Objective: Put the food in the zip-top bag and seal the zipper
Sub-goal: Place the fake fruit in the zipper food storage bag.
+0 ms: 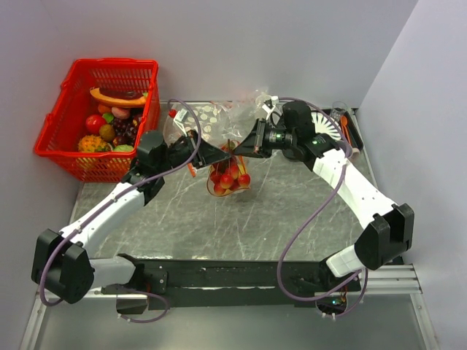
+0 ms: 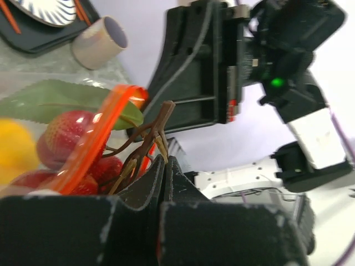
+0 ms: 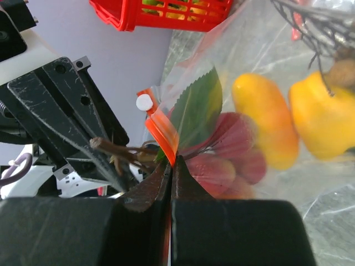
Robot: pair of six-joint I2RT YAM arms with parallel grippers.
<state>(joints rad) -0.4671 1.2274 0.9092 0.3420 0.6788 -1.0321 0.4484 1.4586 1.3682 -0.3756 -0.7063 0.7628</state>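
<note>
Above the grey bench (image 1: 292, 219), right of the red basket (image 1: 73, 95), the zip-top bag (image 1: 216, 191) hangs mouth up, with red and yellow fruit (image 1: 228, 177) inside. The left tool (image 1: 221, 154) and the right tool (image 1: 238, 149) meet tip to tip, the right one clamped on the bag's top edge, the left one at the fruit's stem. The zipper (image 3: 162, 130) slants upward from the right tool's fingers.

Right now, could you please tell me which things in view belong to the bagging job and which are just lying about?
In the job: zip-top bag, its zipper, the red fruit bunch inside, left gripper and right gripper, both shut, only the right one on the zipper.
Lying about: red basket of fruit, white-dotted bag, striped plate, cup.
</note>
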